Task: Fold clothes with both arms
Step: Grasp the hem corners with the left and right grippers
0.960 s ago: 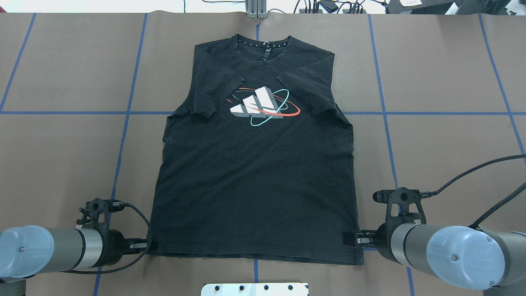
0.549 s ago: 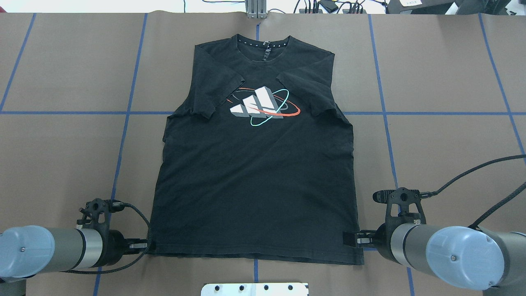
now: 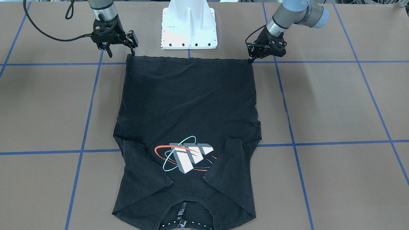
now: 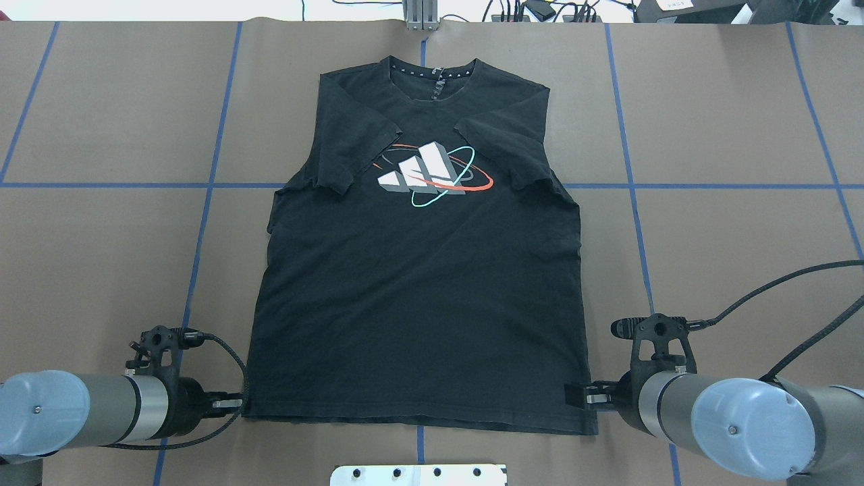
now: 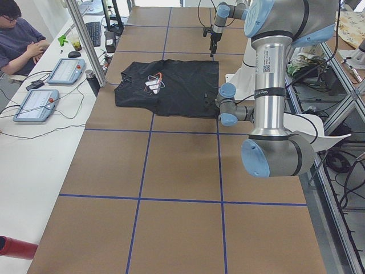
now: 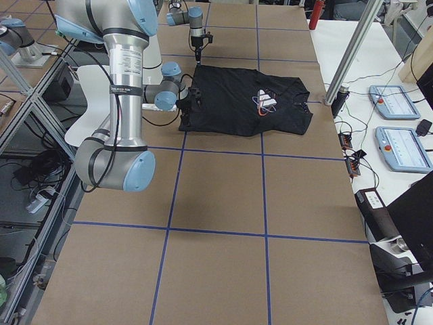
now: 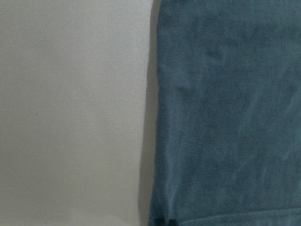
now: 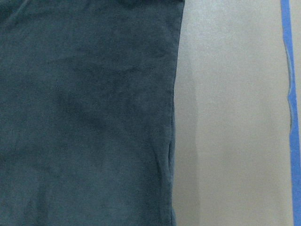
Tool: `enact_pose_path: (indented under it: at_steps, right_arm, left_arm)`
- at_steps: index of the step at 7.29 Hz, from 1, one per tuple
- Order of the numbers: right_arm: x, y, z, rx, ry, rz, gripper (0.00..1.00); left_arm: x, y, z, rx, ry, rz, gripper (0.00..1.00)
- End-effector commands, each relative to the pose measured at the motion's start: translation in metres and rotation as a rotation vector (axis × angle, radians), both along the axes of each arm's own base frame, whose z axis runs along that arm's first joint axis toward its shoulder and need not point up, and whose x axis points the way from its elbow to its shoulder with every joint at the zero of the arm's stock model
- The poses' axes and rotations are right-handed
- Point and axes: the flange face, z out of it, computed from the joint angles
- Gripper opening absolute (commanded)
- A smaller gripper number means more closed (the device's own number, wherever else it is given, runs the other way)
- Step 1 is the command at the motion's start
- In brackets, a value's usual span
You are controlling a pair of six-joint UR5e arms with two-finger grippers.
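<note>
The black T-shirt (image 4: 418,283) lies flat on the brown table, collar far from the robot, both sleeves folded in over the white logo (image 4: 422,172). My left gripper (image 4: 233,403) rests low at the hem's near left corner, its tip touching the cloth edge. At the near right corner my right gripper (image 4: 577,395) hovers just above the hem. The left gripper is shut and the right gripper is wide open. The front view shows the left gripper (image 3: 250,57) and right gripper (image 3: 131,51) at the same corners. Both wrist views show only the shirt's edge (image 7: 157,117) (image 8: 174,117) against the table.
The white pedestal base (image 3: 189,28) stands just behind the hem, between the arms. Blue tape lines (image 4: 202,223) grid the table. In the left side view a person (image 5: 20,40) sits at a side bench with tablets (image 5: 65,69). Black cables (image 4: 776,287) trail from both wrists.
The right wrist and its camera mount have shifted slightly toward the robot's side of the table. The left arm and the shirt have not visibly moved.
</note>
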Motion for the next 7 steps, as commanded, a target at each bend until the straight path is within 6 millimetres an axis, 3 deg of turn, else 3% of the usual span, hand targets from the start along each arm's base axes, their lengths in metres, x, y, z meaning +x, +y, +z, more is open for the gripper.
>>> enact_pose_path:
  at_steps: [1, 2, 5, 6, 7]
  right_arm:
    - [-0.014, 0.01, 0.015, 0.027, 0.036, 0.003, 1.0]
    - [-0.023, 0.015, 0.025, 0.046, 0.061, 0.006, 1.0]
    - [-0.029, 0.023, 0.029, 0.06, 0.069, 0.003, 0.98]
    - [-0.031, 0.025, 0.027, 0.063, 0.066, -0.001, 0.93]
    - [-0.033, 0.03, 0.027, 0.064, 0.064, -0.011, 0.8]
  left_arm:
    - [0.0, 0.0, -0.001, 0.0, 0.002, 0.0, 0.0]
    - [0.0, 0.0, -0.001, 0.0, 0.002, 0.0, 0.0]
    - [-0.002, 0.001, -0.008, -0.002, 0.017, 0.008, 0.0]
    - [-0.002, 0.002, -0.012, -0.001, 0.025, 0.009, 0.0]
    - [-0.003, 0.002, -0.014, 0.0, 0.03, 0.009, 0.0]
